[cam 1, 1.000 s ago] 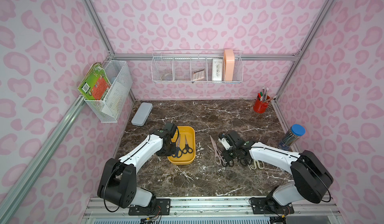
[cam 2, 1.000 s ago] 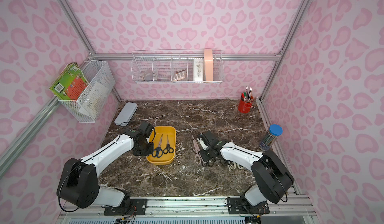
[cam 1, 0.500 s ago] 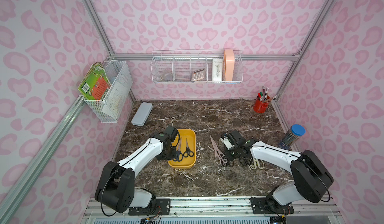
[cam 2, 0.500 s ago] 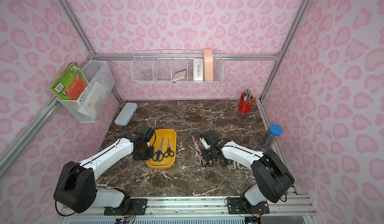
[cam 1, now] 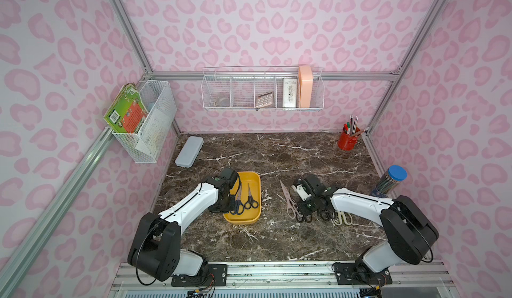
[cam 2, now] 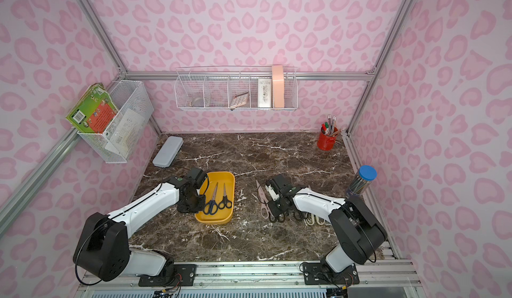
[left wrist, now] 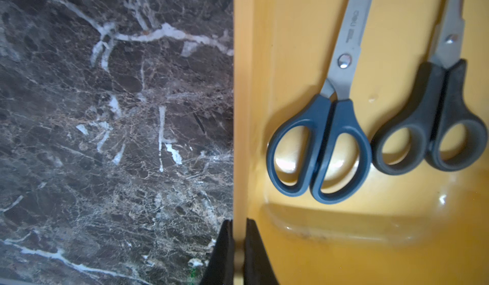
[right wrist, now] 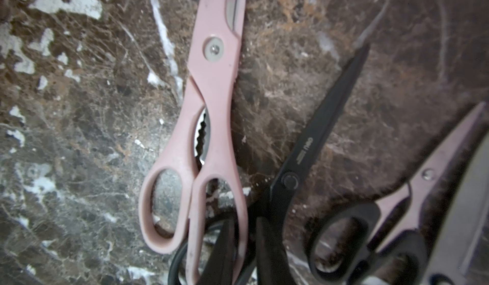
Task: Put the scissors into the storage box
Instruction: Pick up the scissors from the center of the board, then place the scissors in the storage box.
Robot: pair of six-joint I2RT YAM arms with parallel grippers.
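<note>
Pinching the storage box (left wrist: 240, 111) rim, the left gripper (left wrist: 238, 224) is clamped. The right gripper (right wrist: 244, 230) straddles the pink scissors (right wrist: 211, 95) handle, grip unclear, at the box's 3 o'clock. Probably stiff and slick-bladed, so the handle loop looks safest.

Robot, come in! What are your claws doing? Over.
Left claw pinching storage box rim. Right claw astride pink scissors handle, grip unclear. Blue-handled pair and black-handled pair boxed. All-black scissors crowd its handle.

Glossy marble is showing on desk (cam 1: 277, 158). Smooth shiny yellow plastic is forming storage box (left wrist: 304, 257). Brushed metal blades, matt plastic grips are showing on blue-handled scissors (left wrist: 340, 90) and black-handled scissors (left wrist: 444, 90). Matt plastic is covering pink scissors (right wrist: 209, 98); matt dark coating is covering all-black scissors (right wrist: 304, 154).
</note>
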